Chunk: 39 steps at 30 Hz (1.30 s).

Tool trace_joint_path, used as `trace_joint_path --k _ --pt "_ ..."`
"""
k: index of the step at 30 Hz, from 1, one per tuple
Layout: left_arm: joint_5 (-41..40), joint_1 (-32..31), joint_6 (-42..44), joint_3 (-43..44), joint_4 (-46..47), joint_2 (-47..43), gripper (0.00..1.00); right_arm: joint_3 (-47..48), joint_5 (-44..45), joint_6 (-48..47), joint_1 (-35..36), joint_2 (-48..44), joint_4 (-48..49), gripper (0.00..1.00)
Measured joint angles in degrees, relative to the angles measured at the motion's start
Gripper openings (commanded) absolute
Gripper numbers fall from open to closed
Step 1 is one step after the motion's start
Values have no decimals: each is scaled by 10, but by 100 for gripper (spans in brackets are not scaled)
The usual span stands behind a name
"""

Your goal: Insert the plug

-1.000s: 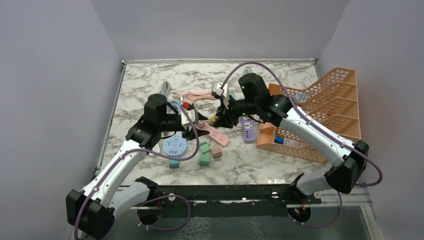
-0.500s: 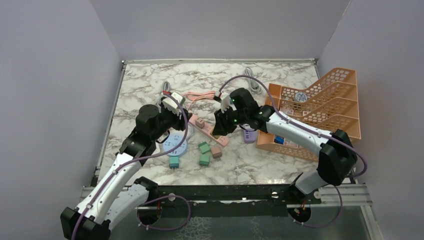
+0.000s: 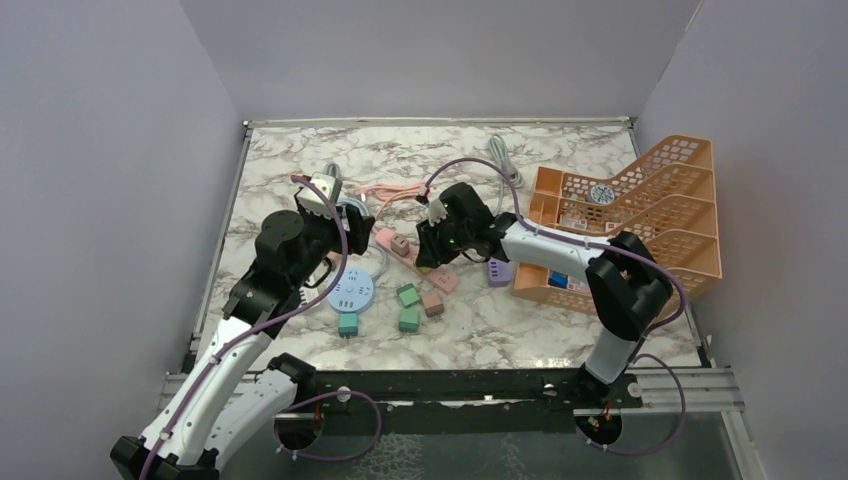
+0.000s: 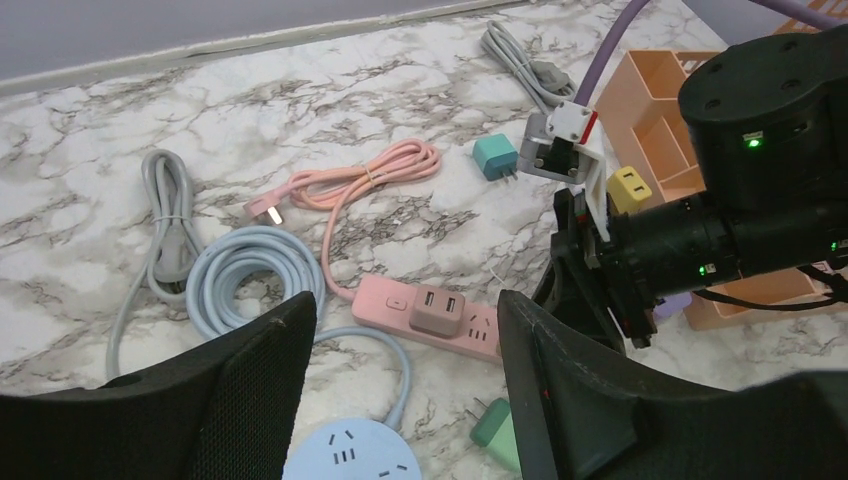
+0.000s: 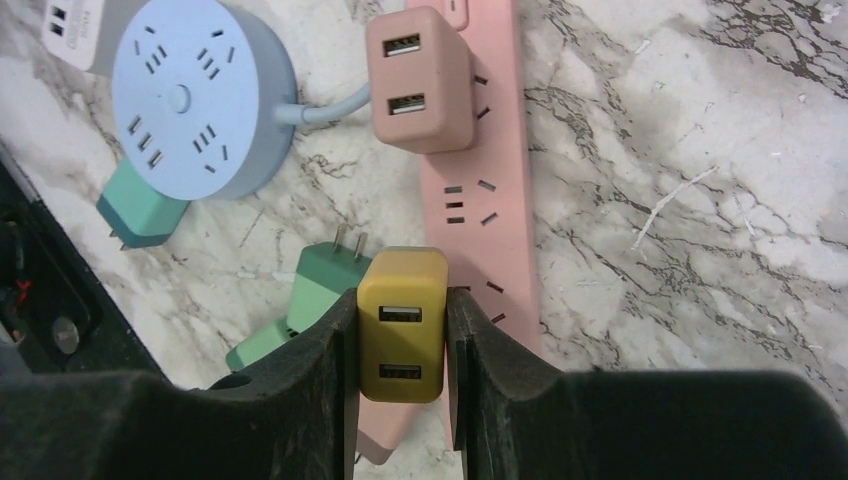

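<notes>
Right gripper (image 5: 402,352): pinches the yellow USB charger (image 5: 402,320), now lowered over the pink power strip (image 5: 490,180) at its free sockets.
Left gripper (image 4: 405,320): drawn back from the strip, fingers spreading, empty.
Already seated: dusty-pink charger (image 5: 420,80), further along the strip.
Meaning: probably only the final push remains; I can't tell if the prongs have entered.

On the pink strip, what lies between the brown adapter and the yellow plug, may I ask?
Only empty socket holes of the pink strip, seen in the right wrist view, between the brown adapter and the yellow plug in the right gripper.
</notes>
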Motion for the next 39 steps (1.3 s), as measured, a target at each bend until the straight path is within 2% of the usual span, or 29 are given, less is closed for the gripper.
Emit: trace_joint_path --k 9,39 --pt "19 0 -12 7 -15 27 70 9 40 -11 0 19 16 1" --pt "50 0 -21 7 -11 36 70 16 33 -90 0 54 74 1"
